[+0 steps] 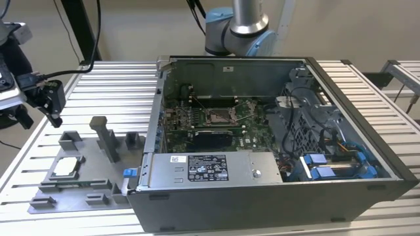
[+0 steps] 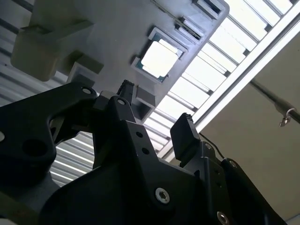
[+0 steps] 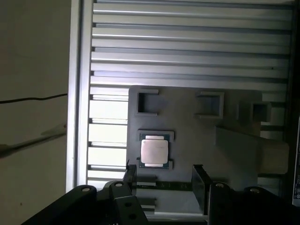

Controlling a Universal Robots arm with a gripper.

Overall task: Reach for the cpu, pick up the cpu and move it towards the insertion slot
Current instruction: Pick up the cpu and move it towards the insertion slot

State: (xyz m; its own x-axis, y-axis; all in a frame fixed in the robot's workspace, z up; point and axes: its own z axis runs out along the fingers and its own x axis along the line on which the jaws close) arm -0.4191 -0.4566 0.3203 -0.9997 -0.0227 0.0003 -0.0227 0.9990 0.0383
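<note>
The cpu (image 1: 66,167) is a small square chip with a silvery top, lying flat in a recess of the grey fixture tray (image 1: 78,196) on the exterior view's left. My gripper (image 1: 52,114) hangs in the air above the far left end of the tray, well clear of the chip. In both wrist views the black fingers stand apart with nothing between them, so the gripper (image 3: 164,180) is open. The cpu (image 3: 154,151) lies a little beyond the fingertips (image 2: 185,129), and the cpu (image 2: 159,58) shows bright. The insertion slot (image 1: 220,116) sits on the motherboard inside the case.
The open computer case (image 1: 276,196) stands to the exterior view's right of the tray, with a power supply (image 1: 210,168) along its near wall. A tall grey post (image 1: 105,137) and small blocks rise from the tray. The slatted metal table (image 1: 98,93) lies under everything.
</note>
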